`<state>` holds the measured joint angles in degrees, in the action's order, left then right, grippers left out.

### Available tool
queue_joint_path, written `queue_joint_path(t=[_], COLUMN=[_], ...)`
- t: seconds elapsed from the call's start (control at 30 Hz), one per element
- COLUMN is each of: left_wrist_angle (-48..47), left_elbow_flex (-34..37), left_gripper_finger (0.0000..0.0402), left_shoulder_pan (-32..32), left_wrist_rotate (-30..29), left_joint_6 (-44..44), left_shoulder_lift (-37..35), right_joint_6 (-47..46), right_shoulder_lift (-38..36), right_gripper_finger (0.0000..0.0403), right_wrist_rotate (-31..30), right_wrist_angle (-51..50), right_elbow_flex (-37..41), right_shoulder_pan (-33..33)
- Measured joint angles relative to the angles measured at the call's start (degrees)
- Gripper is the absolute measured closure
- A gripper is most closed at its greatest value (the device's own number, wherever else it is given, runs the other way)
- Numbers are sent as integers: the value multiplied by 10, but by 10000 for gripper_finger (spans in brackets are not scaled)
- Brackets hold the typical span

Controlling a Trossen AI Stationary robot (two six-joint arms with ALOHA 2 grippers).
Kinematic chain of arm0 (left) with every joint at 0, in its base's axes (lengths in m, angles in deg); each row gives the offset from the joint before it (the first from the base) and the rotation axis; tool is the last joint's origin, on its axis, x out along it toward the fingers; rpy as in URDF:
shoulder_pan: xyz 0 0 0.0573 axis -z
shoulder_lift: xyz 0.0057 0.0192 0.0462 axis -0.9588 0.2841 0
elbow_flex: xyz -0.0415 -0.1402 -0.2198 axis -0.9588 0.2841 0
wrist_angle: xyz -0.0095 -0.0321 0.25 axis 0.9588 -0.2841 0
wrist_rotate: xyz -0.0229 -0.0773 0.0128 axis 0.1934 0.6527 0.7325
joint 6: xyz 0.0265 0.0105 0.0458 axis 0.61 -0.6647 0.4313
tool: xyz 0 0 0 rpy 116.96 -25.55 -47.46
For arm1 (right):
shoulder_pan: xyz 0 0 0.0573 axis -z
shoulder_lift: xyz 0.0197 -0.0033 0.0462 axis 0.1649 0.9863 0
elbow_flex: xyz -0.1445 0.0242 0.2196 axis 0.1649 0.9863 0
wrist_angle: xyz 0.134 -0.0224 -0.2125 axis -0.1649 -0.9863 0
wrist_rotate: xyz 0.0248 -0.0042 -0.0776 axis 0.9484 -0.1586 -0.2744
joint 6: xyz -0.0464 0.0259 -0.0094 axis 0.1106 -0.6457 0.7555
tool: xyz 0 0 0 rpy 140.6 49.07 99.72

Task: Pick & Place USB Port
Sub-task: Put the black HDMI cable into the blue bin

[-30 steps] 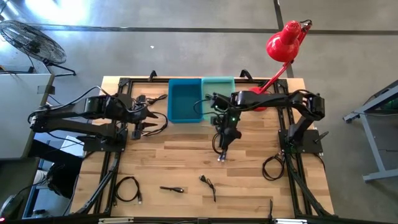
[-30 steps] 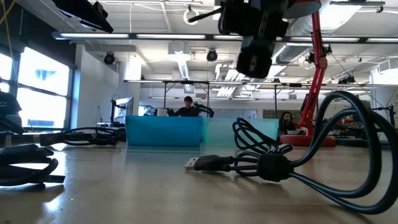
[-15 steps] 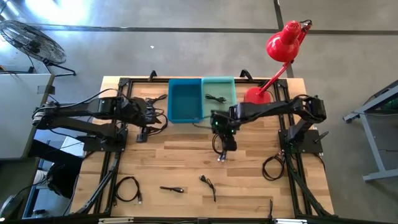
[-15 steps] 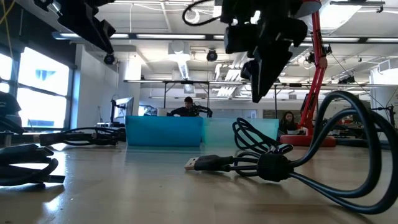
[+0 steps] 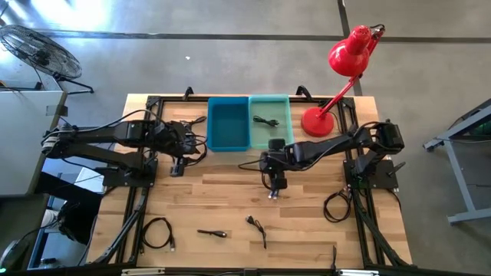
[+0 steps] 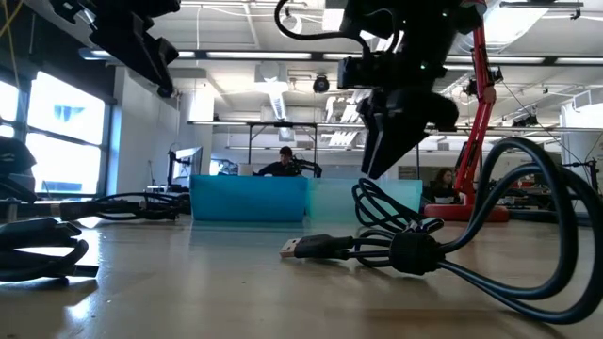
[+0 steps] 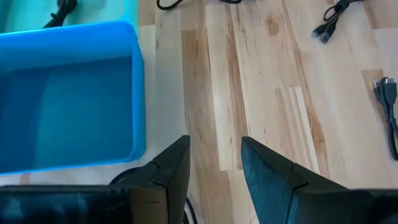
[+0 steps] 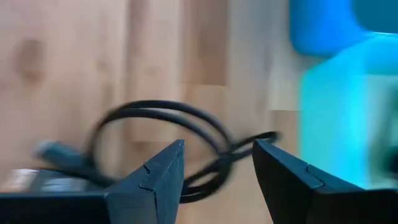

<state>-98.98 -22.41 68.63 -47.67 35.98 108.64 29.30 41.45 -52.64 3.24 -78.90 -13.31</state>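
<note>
While your right gripper (image 5: pixel 275 182) is hovering open over one cable (image 5: pixel 271 186), two bins (image 5: pixel 229 123) are sitting behind; left gripper (image 7: pixel 214 163) open, empty.

Both arms reach inward, left hand (image 7: pixel 214 168) and right hand (image 8: pixel 217 165) parted.

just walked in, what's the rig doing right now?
Sorting USB cables into bins. The right gripper hangs over a coiled USB cable mid-table with its jaws open around nothing; that cable lies on the wood. One cable sits in the teal bin; the blue bin looks empty. The left gripper waits beside the blue bin, jaws apart, holding nothing. Four more cables lie along the table's near edge.
</note>
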Motion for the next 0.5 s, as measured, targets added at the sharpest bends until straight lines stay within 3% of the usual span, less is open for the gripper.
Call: queue_joint_path(t=[0.13, 0.33, 0.5], left_wrist_angle=[-23, -36, -37], left_elbow_flex=[0, 0, 0], left_gripper_finger=[261, 261, 261], left_shoulder_pan=[0, 0, 0], left_wrist_rotate=[6, 5, 5], left_joint_6=[1, 0, -1], left_shoulder_lift=[0, 0, 0], right_joint_6=[23, 30, 58], right_shoulder_lift=[0, 0, 0], right_gripper_finger=[222, 222, 222], right_wrist_rotate=[-11, 51, 59], right_wrist_angle=[5, 14, 5], right_elbow_flex=[1, 1, 1], right_shoulder_pan=[6, 16, 11])
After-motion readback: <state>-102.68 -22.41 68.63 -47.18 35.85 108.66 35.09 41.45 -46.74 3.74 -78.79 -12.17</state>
